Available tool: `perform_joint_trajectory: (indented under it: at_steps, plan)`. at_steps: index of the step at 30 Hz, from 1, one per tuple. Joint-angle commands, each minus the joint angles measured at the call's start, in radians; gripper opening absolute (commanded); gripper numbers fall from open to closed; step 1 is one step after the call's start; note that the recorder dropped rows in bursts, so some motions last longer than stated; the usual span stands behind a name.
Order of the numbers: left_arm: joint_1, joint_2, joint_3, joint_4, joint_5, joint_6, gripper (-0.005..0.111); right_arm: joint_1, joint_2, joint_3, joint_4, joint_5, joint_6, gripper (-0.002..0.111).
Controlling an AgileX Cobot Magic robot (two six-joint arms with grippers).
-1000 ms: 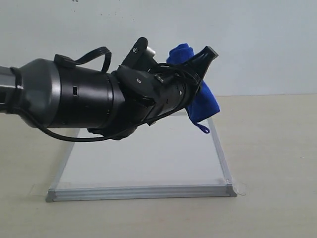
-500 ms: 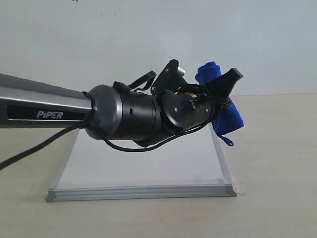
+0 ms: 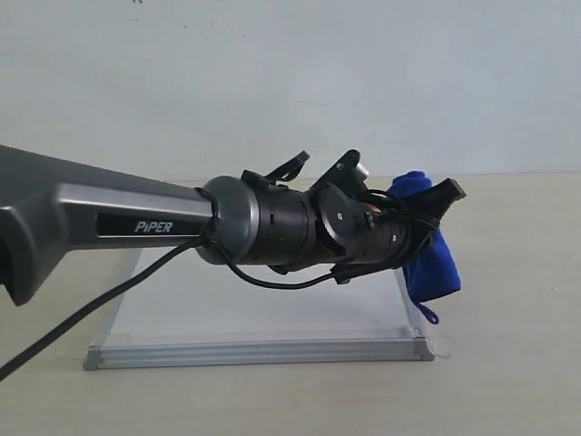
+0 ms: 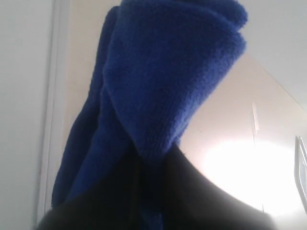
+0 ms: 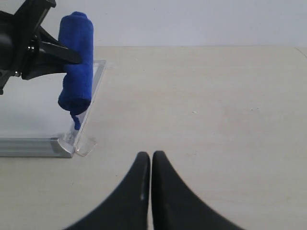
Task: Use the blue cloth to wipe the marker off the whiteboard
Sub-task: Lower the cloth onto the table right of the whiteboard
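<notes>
My left gripper (image 3: 430, 216) is shut on the rolled blue cloth (image 3: 434, 265), which hangs upright at the right edge of the whiteboard (image 3: 272, 309), its loop tag dangling just above the frame. In the left wrist view the blue cloth (image 4: 163, 86) fills the frame, with the dark fingers (image 4: 220, 206) below it. The right wrist view shows the blue cloth (image 5: 76, 62) over the whiteboard's (image 5: 29, 110) corner area, pinched by the left gripper (image 5: 53, 48). My right gripper (image 5: 151, 158) is shut and empty over the bare table, to the right of the board. No red marker line shows; the arm hides much of the board.
The board lies on a beige table (image 3: 508, 272) against a pale wall. A clear tape tab (image 5: 84, 143) sticks out at the board's near right corner. The left arm's black body (image 3: 272, 227) and its cable stretch across above the board.
The left arm has swung right and downward with the blue cloth, from high over the board's far right part to low at its right edge.
</notes>
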Motion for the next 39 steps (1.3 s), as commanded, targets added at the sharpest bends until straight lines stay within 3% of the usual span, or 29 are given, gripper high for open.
perform_joint_trajectory:
  at_steps: [1,9,18,39]
  plan:
    - [0.019,-0.002,-0.011,-0.017,0.016,-0.011,0.004,-0.005,-0.005,-0.001,-0.003,-0.005,0.000,0.001]
    - [0.021,0.039,-0.015,-0.067,0.023,-0.026,0.004,-0.005,-0.005,-0.001,-0.003,-0.005,0.000,0.001]
    - [0.021,0.078,-0.114,-0.067,0.111,-0.013,0.004,-0.005,-0.005,-0.001,-0.003,-0.005,0.000,0.001]
    - [0.028,0.115,-0.116,-0.114,0.121,-0.018,0.004,-0.005,-0.005,-0.001,-0.003,-0.005,0.000,0.001]
